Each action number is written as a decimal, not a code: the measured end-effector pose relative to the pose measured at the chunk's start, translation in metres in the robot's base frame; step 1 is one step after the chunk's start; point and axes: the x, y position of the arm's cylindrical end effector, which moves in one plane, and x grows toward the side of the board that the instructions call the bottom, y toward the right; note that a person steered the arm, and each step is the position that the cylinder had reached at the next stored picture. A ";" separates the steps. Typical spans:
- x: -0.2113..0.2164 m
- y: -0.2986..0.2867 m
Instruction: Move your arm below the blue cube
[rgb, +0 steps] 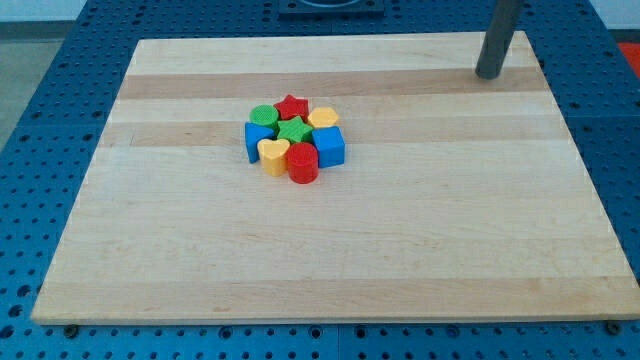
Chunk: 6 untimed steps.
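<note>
The blue cube (331, 146) sits at the right side of a tight cluster of blocks near the middle of the wooden board (330, 250). My tip (490, 75) rests on the board near its top right corner, far to the upper right of the blue cube and apart from every block. The cluster also holds a red star (291, 106), a green cylinder (264, 116), a yellow hexagon-like block (323, 119), a green star (294, 132), a second blue block (254, 139), a yellow heart (273, 155) and a red cylinder (303, 163).
The board lies on a blue perforated table (40, 120) that shows around all its edges.
</note>
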 end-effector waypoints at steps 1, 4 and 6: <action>0.042 0.000; 0.230 -0.140; 0.228 -0.204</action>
